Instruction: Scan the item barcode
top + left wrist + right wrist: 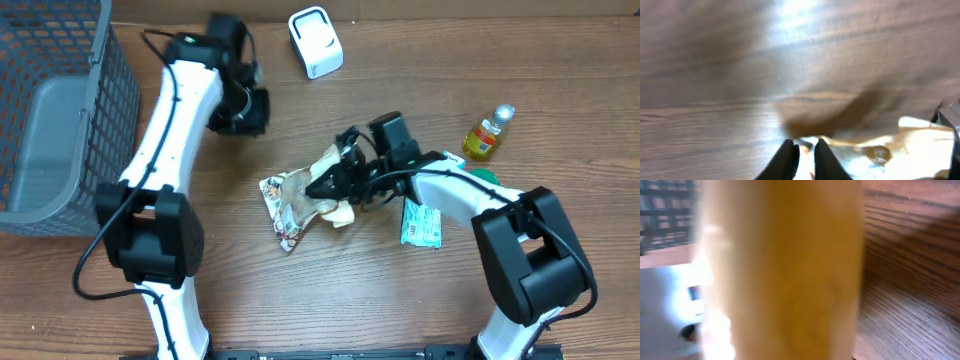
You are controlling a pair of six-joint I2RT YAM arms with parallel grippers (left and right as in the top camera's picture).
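Pinches near end of snack packet (290, 208) in right fingers (335, 182), length trailing ahead of the tips, with left fingers (792, 157) near-shut, empty, farther off.

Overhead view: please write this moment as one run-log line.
phase: grasp | right gripper: on snack packet | left gripper: apart from packet | white device: untouched

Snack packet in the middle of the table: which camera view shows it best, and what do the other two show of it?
Overhead: most of the crumpled snack packet shows clearly, printed side included. The left wrist view catches only a blurred corner of it. The right wrist view is filled by a blurred tan surface, probably the packet up close.
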